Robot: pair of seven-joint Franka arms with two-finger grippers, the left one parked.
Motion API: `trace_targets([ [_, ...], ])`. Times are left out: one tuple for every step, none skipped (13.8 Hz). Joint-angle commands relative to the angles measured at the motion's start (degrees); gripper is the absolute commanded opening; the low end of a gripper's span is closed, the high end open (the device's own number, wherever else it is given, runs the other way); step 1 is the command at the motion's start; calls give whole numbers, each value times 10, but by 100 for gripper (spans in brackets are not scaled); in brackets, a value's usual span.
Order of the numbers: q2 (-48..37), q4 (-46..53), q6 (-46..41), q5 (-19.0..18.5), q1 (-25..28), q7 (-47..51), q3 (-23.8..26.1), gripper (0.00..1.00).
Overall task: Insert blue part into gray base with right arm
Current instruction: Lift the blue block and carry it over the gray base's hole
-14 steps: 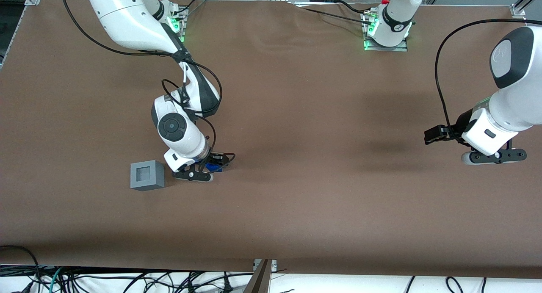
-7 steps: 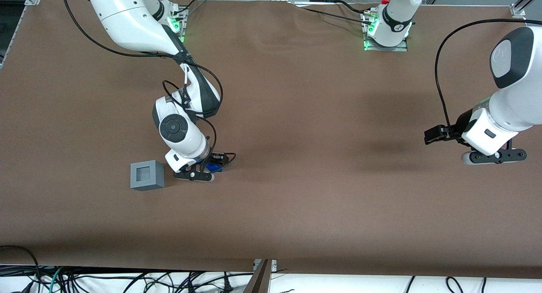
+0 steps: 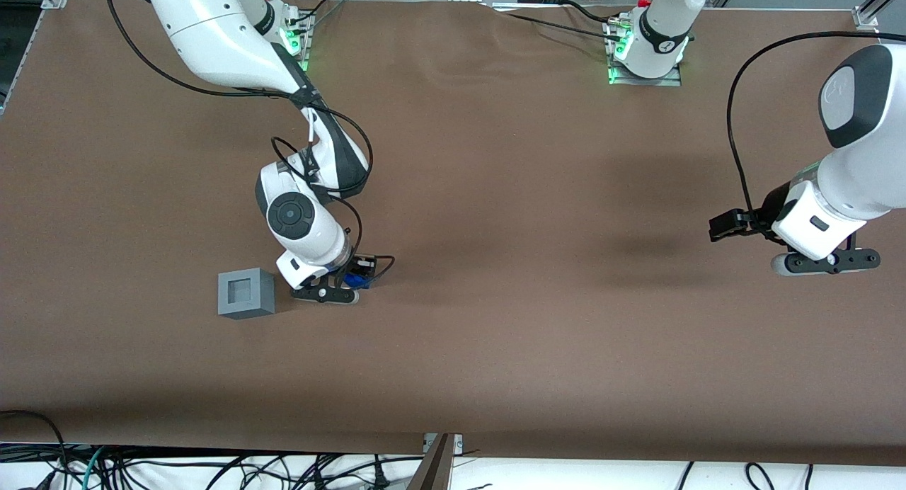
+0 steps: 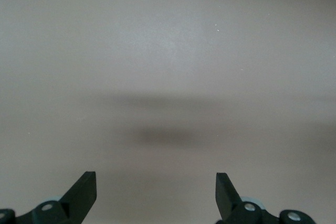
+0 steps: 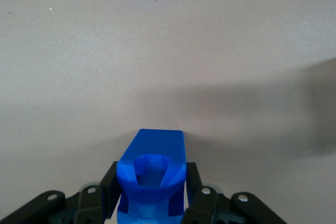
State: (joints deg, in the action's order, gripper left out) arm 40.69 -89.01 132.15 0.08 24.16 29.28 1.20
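Blue part (image 3: 356, 280) sits between the jaws of the gripper (image 3: 340, 286) low over the brown table (image 3: 538, 334), gray base (image 3: 245, 294) just beside the jaws, apart | right wrist: blue part (image 5: 152, 174) clamped between both fingers (image 5: 195, 192), jaws narrowed on its sides.

Even overhead light; soft shadows lie on the table (image 3: 495, 192) under the gripper (image 3: 338, 286). Front view sharp; wrist views pale, washed out.
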Motion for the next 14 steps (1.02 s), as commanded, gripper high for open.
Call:
trace_targets([
  [-6,9,-7,-6,-6,-27,-1,53],
  [-13,9,-16,-6,-12,-43,-1,53],
  [-19,9,-35,-4,-22,-64,-1,53],
  [-34,9,-56,-3,-31,-88,-1,53],
  [-46,9,-77,-2,-40,-119,-1,53],
  [-60,9,-98,-1,-54,-155,-1,53],
  [-67,10,-118,1,-77,-189,-1,53],
  [-72,13,-137,2,-94,-216,-1,53],
  [-77,19,-159,2,-102,-234,-1,53],
  [-79,32,-180,2,-103,-240,-1,53],
  [-80,44,-203,1,-108,-255,-2,52],
  [-80,58,-221,2,-122,-278,-1,51],
  [-80,66,-233,3,-135,-299,-1,50],
  [-79,72,-243,4,-146,-316,-1,49],
])
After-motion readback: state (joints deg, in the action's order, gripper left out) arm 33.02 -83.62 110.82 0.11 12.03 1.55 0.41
